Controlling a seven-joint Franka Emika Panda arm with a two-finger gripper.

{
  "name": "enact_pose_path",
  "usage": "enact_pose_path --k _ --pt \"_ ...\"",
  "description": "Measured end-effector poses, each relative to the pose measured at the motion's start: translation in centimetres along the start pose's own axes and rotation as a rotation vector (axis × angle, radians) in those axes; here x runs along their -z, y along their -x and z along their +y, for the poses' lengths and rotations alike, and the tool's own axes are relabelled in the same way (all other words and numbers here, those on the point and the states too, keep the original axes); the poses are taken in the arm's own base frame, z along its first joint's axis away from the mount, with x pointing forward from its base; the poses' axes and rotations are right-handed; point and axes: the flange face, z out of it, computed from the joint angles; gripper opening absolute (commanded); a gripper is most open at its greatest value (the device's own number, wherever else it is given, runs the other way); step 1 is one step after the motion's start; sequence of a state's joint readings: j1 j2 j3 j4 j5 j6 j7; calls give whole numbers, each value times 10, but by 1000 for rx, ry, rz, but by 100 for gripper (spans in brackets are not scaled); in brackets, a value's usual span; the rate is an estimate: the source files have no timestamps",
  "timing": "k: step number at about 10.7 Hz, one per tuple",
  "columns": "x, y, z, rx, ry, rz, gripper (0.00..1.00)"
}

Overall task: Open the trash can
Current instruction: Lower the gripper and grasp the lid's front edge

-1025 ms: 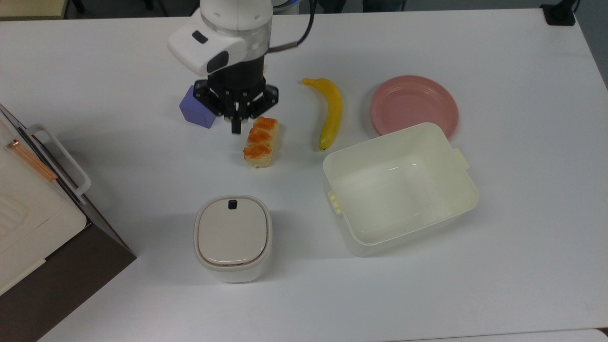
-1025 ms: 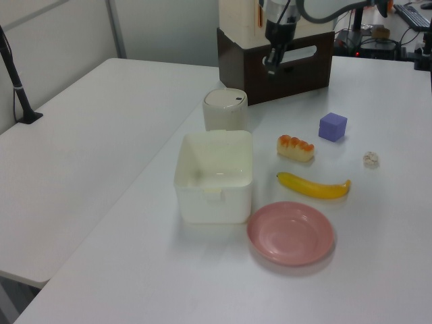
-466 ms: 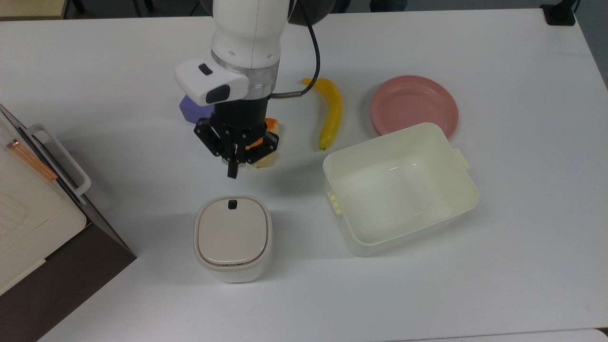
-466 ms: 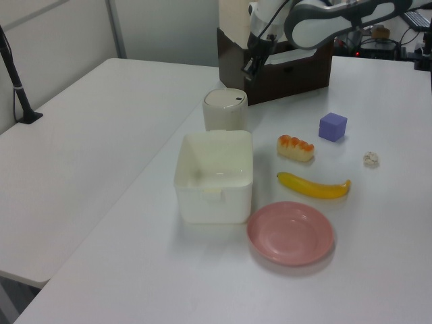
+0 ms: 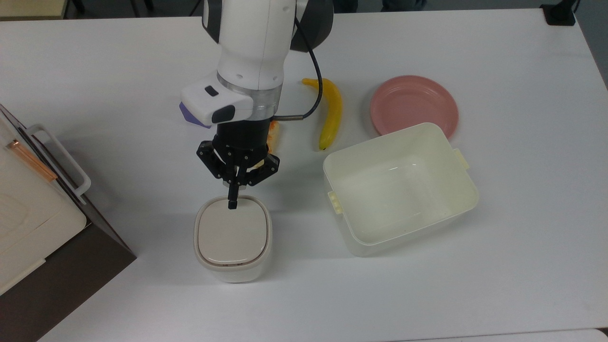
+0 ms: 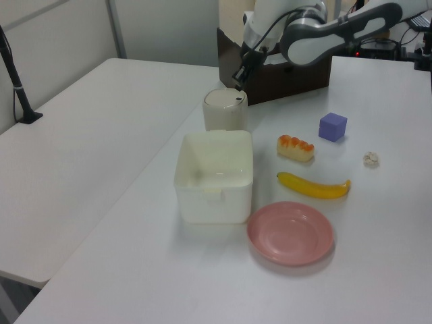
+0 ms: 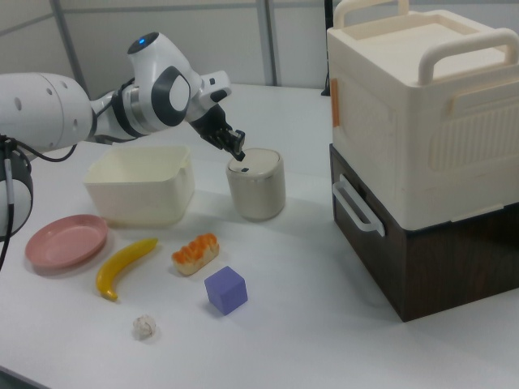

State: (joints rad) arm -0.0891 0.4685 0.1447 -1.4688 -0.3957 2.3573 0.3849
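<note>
The trash can (image 5: 232, 240) is a small white rounded-square bin with a beige lid, which lies flat and closed. It stands at the front of the table in the top view. My gripper (image 5: 232, 203) points down with its fingers shut and nothing held. In the top view its tip covers the black button at the lid's far edge. The left view shows the gripper (image 6: 237, 79) a little above the trash can (image 6: 225, 111), with the button (image 6: 238, 98) visible. In the right view the gripper (image 7: 237, 152) hangs just over the trash can (image 7: 256, 190).
A cream lidless tub (image 5: 332, 164) stands to the top view's right of the bin. Behind it lie a pink plate (image 5: 414, 105) and a banana (image 5: 331, 114). Bread (image 5: 274, 130) and a purple cube (image 5: 186, 115) lie partly under the arm. A white-and-brown cabinet (image 5: 33, 209) fills the top view's left edge.
The arm has moved from beside the purple cube, over the bread, toward the trash can, and has come lower. The fingers stayed shut. The lid has not moved.
</note>
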Motion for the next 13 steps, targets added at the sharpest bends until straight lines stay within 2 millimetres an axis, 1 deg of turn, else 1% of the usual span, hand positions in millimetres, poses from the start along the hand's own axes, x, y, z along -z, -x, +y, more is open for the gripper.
enact_pose_path --k 3,6,9,13 --pt "-14 1 -4 22 10 28 0" --pt "-20 3 -5 45 27 32 0" --pt "-33 7 -8 87 50 42 0" --pt "-36 7 -11 132 72 68 0"
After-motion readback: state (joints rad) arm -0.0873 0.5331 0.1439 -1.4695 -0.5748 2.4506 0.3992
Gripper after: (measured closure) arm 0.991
